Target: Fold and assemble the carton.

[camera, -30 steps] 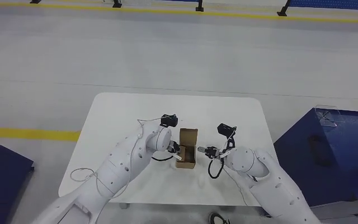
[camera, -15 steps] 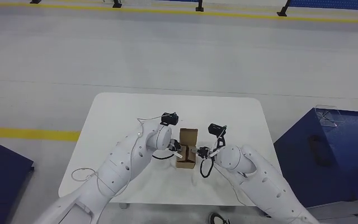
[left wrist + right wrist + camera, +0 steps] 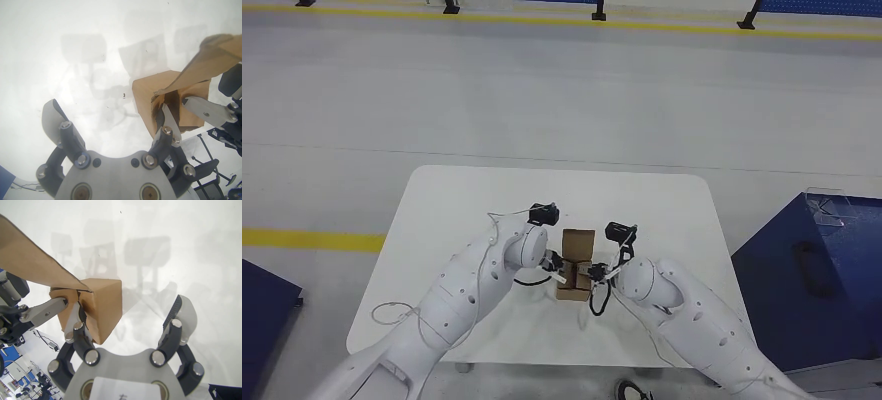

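While the carton (image 3: pixel 576 262) sits at the middle of the table (image 3: pixel 462 200), left gripper (image 3: pixel 107 108) and right gripper (image 3: pixel 128 306) are spread wide, one finger each inside it; flaps should be pressed evenly.

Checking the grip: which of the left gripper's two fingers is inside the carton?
The finger on the carton's side: its tip pokes into the carton's open end, under the raised flap. The other finger hangs over the white table, touching nothing.
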Robot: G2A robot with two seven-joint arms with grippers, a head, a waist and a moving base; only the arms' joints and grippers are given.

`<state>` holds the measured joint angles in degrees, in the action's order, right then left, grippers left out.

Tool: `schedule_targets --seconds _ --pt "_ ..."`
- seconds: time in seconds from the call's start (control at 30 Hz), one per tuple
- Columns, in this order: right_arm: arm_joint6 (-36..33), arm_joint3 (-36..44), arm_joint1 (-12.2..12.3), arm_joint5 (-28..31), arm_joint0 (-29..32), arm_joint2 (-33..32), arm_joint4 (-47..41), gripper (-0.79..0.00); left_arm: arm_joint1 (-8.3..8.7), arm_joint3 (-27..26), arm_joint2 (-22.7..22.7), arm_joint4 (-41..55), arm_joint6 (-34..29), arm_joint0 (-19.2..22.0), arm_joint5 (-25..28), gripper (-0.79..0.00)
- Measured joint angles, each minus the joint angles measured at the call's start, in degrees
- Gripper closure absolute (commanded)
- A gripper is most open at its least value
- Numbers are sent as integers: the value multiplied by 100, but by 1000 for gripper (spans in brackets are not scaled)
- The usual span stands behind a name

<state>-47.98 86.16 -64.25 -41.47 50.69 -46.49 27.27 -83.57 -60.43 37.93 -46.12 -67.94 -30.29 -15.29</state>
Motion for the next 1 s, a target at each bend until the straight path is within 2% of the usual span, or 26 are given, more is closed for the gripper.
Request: schedule_targets --seconds 0.2,0.37,0.5,0.67,0.83,1.0 --pt "-93 6 -10 48 8 -124 -93 -785 25 -172 156 -105 93 -33 23 -785" --pt "-426 381 110 271 227 -560 -273 -785 104 -533 351 -259 -58 -142 38 -785" --pt "-765 752 274 481 535 -1134 -384 -785 216 -1067 621 -386 -100 -319 133 -785" --pt "-893 1312 456 677 1091 -1983 -628 -785 412 -2081 1123 -652 0 -736 320 -785" --pt "-933 1656 552 935 1574 -2704 -1104 -785 565 -3041 1475 -1167 500 -1165 732 -785" --pt "-930 1650 549 929 1556 -2681 -1084 -785 565 -3009 1475 -1166 496 -1167 728 -785"
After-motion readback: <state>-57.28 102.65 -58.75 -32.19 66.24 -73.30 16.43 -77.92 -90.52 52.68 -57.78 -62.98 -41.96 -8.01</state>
